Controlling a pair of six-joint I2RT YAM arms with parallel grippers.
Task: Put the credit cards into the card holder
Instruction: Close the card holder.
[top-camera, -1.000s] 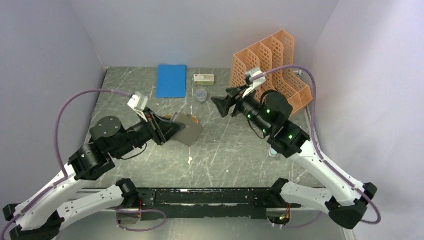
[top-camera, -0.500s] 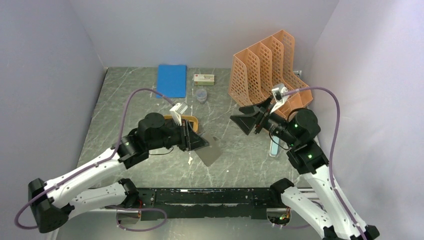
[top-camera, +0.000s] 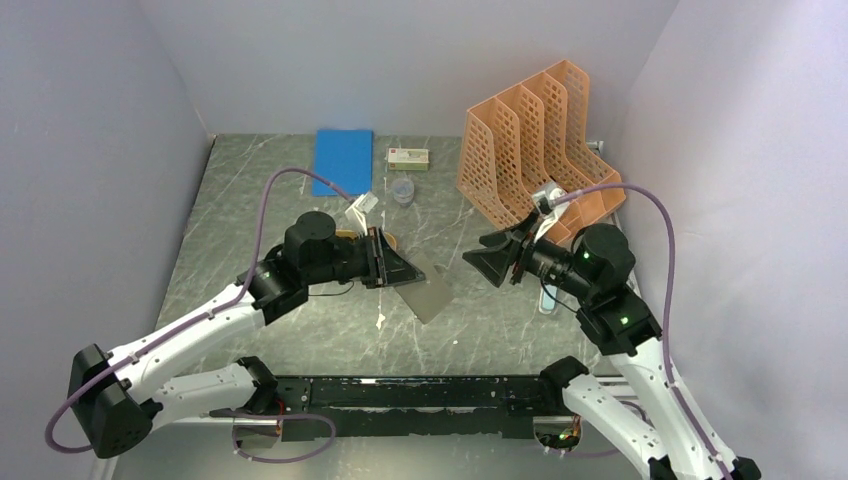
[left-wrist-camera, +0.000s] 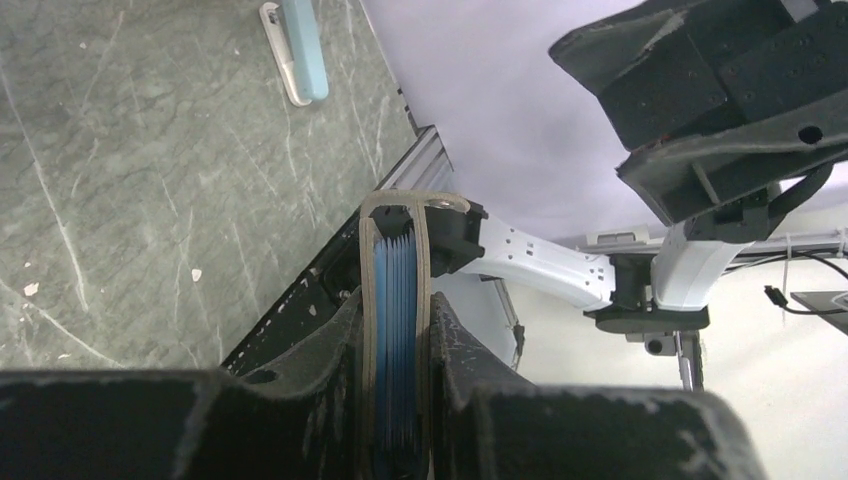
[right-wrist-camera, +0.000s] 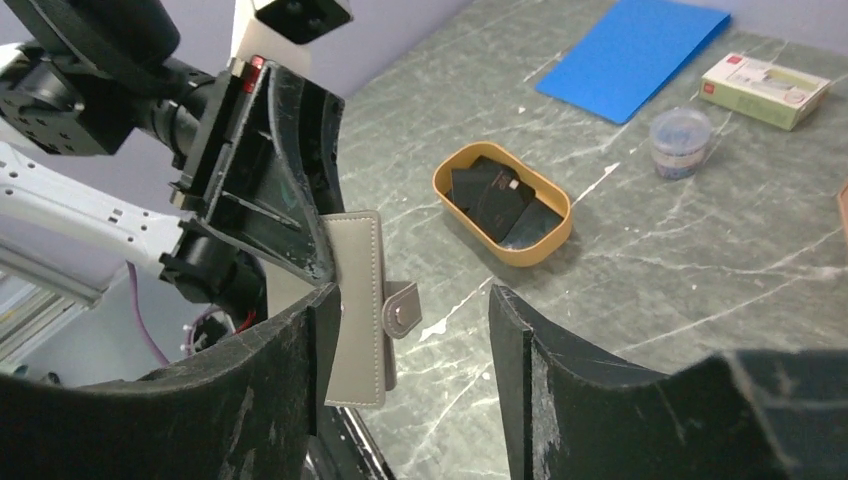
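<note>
Change: left gripper (top-camera: 405, 272) has turned and come down a little over the middle of the table (top-camera: 480, 330), carrying the card holder (top-camera: 430, 295) with it.
Right arm: it has come down from beside the orange file rack (top-camera: 530, 130); right gripper (top-camera: 480, 262) now faces the holder, close but apart from it.
Left hand: clamped on the card holder, one finger on each flat face, holding it tilted and clear of the table.
Right hand: jaws apart and a little narrower than a second ago, with nothing between them.
Card holder: grey-brown, and its snap tab hangs loose at one side in the right wrist view. The left wrist view looks along its edge and shows blue inner pockets between the two covers.
Credit cards: several dark cards (right-wrist-camera: 497, 198) lie in the orange oval tray (right-wrist-camera: 500, 250), behind the left gripper, untouched.
Meaning: the holder appears to be presented for the other hand to work on, probably to spread it open. No card is in hand, so loading has not begun.
</note>
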